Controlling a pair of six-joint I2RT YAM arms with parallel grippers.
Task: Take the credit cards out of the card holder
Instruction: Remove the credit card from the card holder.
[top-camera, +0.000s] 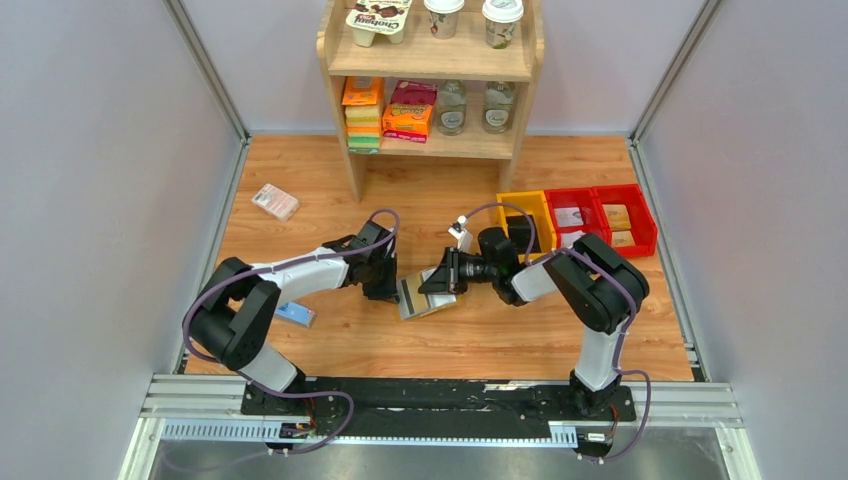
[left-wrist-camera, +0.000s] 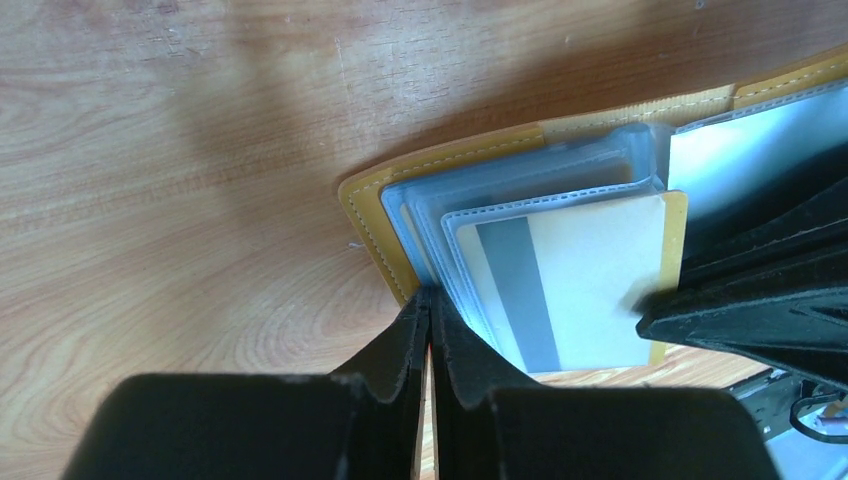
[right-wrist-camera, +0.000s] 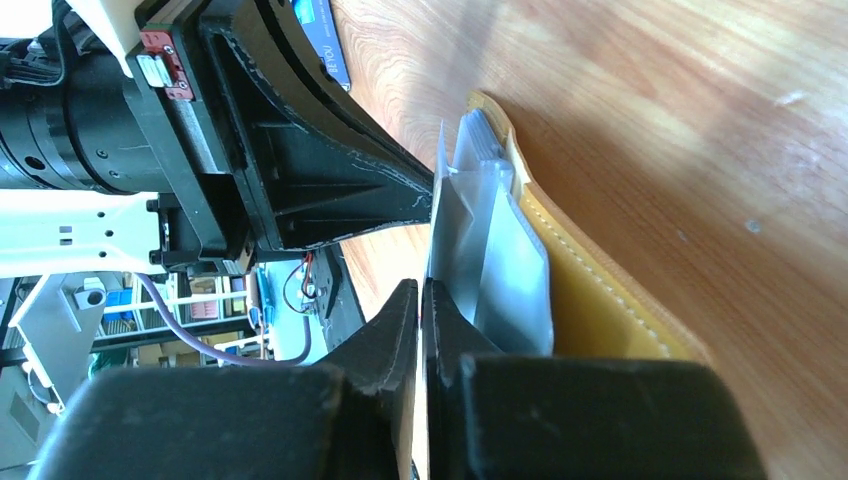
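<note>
Centre of the top view: the card holder (top-camera: 418, 302) lies open on the table (top-camera: 500, 335), a pincer at each side. The left pincer (left-wrist-camera: 429, 305) is clamped tight on its clear sleeves at lower left, and the right pincer (right-wrist-camera: 422, 295) is closed thin on a striped card (left-wrist-camera: 570, 285) poking out.

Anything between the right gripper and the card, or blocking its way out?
Nothing visible: the right gripper is shut at the edge of the card, which only its clear sleeve covers. The left gripper pins the card holder.
</note>
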